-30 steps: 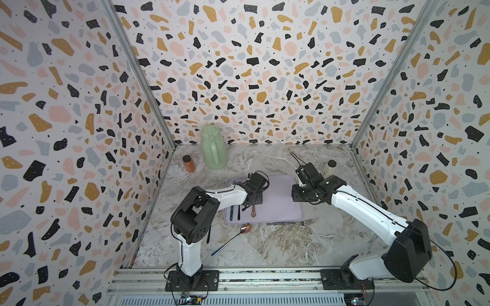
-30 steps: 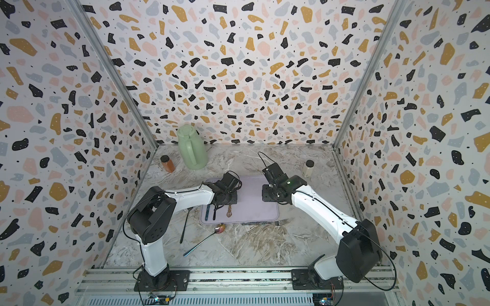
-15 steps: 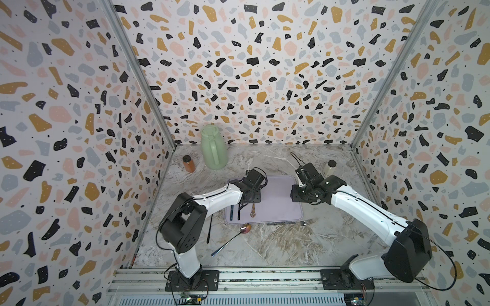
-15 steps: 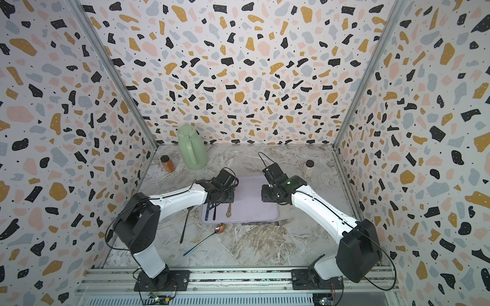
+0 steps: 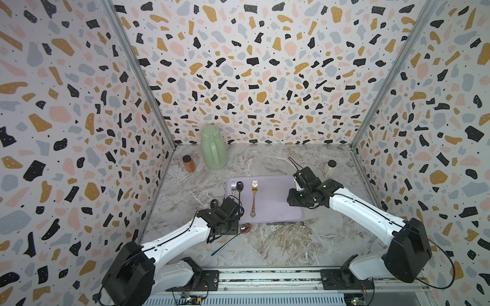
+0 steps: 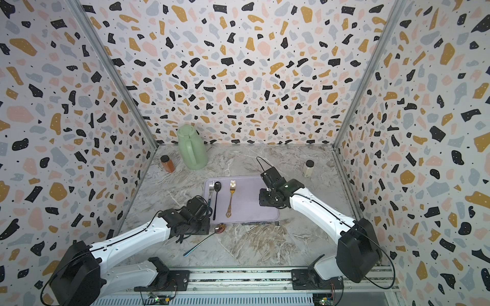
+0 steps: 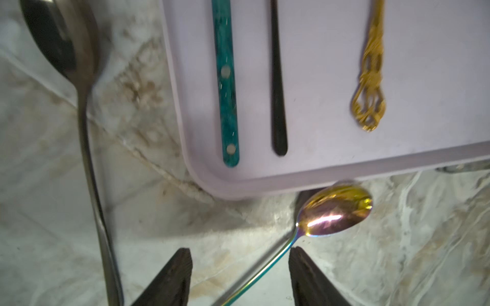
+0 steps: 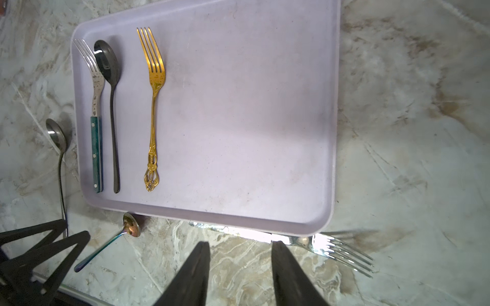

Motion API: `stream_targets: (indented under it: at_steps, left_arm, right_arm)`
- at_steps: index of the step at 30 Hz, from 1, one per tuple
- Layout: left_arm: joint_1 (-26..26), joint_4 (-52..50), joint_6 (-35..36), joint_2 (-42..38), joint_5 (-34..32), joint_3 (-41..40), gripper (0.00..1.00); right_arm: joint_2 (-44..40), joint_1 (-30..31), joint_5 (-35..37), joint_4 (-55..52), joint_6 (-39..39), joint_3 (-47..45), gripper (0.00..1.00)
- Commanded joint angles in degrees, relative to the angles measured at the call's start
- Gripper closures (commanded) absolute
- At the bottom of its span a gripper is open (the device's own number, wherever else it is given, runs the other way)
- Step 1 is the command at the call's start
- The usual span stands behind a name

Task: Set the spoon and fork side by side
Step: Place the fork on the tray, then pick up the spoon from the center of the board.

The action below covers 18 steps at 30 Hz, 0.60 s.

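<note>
Currently the lavender tray carries three pieces, all lying parallel with their heads toward its far edge. Just inside the tray's left rim lies the green-handled fork, and the black spoon sits right beside it, the fork's neck and the spoon's bowl almost touching. Farther toward the tray's middle, apart from that pair, lies the gold fork with no partner next to it.

Off the tray, the rainbow spoon rests on the marble with its bowl just outside the tray's near edge by the left corner, its handle slanting away from the tray. A silver spoon lies outside the tray's left rim, roughly parallel to it. A silver fork runs along the tray's near edge by the right corner, partly tucked under the rim.

The left gripper hangs just off the tray's near-left corner, jaws spread wide and gripping nothing; the rainbow spoon's handle passes through the gap. The right gripper hovers over the tray's right side, jaws moderately parted and empty
</note>
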Motion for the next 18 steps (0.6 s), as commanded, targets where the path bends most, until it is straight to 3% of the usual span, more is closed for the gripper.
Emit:
stream_targets:
  at_steps: [1, 6, 11, 18]
  left_arm:
    - [-1.0, 1.0, -1.5, -1.0, 4.3, -2.4, 0.35]
    - [-3.2, 2.2, -2.4, -0.4, 5.4, -4.5, 0.31]
    - [-7.3, 2.7, -2.5, 1.6, 5.6, -3.8, 0.35]
    - [-14.5, 2.1, -3.6, 2.6, 2.8, -2.7, 0.57]
  right_arm:
    - [-2.1, 1.2, 0.7, -0.7, 1.1, 0.8, 0.55]
    - [-2.6, 2.4, 1.8, -1.4, 1.6, 0.6, 0.54]
    - [-3.2, 3.0, 2.1, -1.7, 1.9, 0.5, 0.54]
    - [-4.2, 3.2, 2.7, -2.1, 2.1, 0.0, 0.54]
